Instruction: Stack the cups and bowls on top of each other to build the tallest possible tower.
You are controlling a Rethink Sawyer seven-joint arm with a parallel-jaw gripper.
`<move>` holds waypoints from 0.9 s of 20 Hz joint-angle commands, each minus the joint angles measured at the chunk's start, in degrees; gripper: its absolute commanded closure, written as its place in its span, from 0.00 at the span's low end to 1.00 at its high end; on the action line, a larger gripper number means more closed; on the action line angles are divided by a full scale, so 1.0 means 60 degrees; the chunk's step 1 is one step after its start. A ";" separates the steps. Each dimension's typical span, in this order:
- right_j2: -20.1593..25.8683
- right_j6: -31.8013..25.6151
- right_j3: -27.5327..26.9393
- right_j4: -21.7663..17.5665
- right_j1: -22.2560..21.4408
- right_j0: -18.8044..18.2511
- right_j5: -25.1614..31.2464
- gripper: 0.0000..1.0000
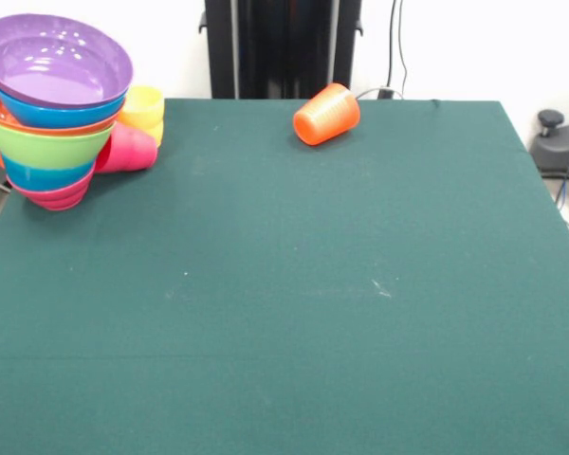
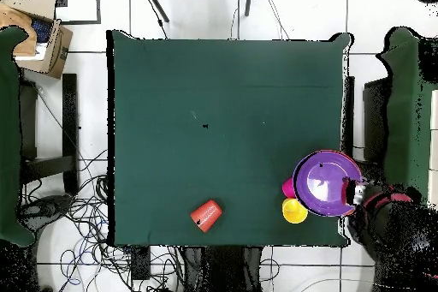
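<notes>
At the table's corner, the hand (image 2: pixel 358 193) is above the tower's (image 1: pixel 52 114) purple rim; grip unclear.

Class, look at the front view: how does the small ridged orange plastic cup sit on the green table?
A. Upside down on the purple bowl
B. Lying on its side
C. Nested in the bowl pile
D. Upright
B: the small ridged orange plastic cup lies tipped on its side on the green table, far from the bowl pile.

At least four cups (image 1: pixel 326 114), one tower (image 1: pixel 55 104) of bowls.
</notes>
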 commanded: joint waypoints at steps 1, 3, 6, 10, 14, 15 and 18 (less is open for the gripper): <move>-0.1597 0.2431 0.1067 -0.1062 0.0409 0.1786 -0.1222 0.00; -0.1901 0.2552 0.1146 -0.1151 0.0490 0.2095 -0.1573 0.00; -0.2525 0.2969 0.1022 -0.1536 0.0690 0.2735 -0.1746 0.00; -0.3469 0.3758 0.0671 -0.2138 0.1259 0.3733 -0.2180 0.00; -0.4327 0.4399 0.0185 -0.2616 0.1996 0.4662 -0.2540 0.00; -0.4623 0.4667 -0.0008 -0.2835 0.2259 0.4968 -0.2685 0.00; -0.5279 0.5112 -0.0420 -0.3219 0.2842 0.5579 -0.3056 0.00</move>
